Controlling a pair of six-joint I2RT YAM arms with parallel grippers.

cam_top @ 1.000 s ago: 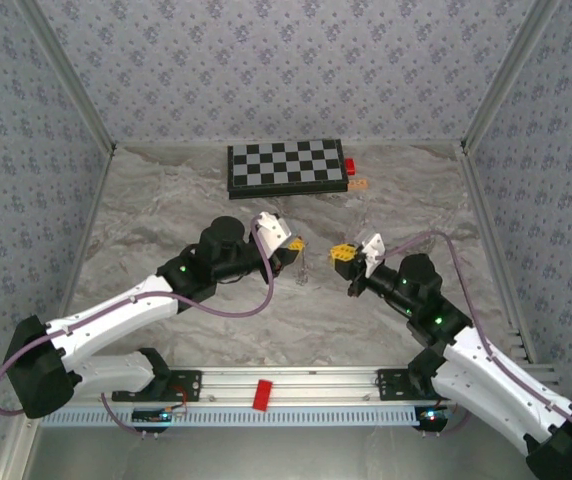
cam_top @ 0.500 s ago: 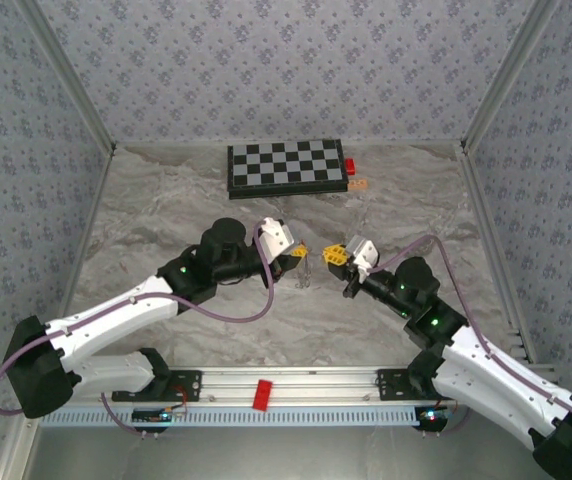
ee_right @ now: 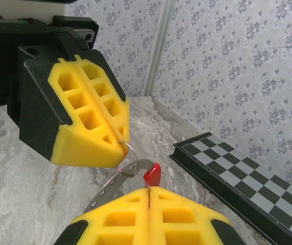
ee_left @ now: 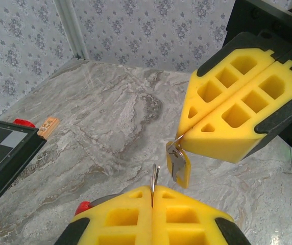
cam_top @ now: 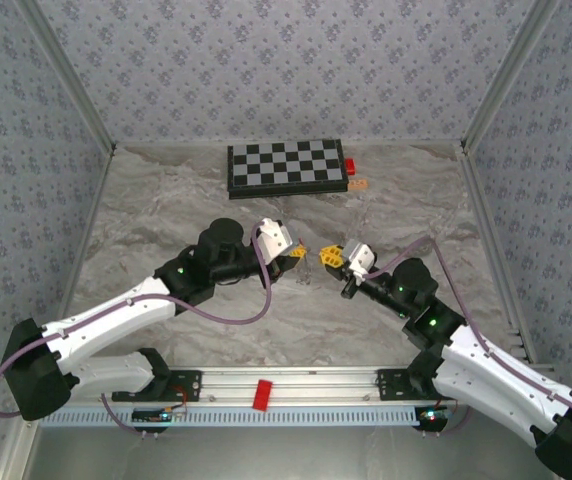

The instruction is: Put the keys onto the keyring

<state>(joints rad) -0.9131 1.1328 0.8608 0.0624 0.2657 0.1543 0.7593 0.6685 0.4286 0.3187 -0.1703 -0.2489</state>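
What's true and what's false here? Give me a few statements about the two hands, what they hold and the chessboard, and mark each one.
1. The left hand is open. False: its yellow pads are pressed shut on a thin metal ring.
2. A key with a yellow piece hangs at the tip of the right hand. True.
3. The chessboard lies between the two hands. False: it lies at the far side of the table, beyond both hands.
4. The two hands are close together over the middle of the table. True.
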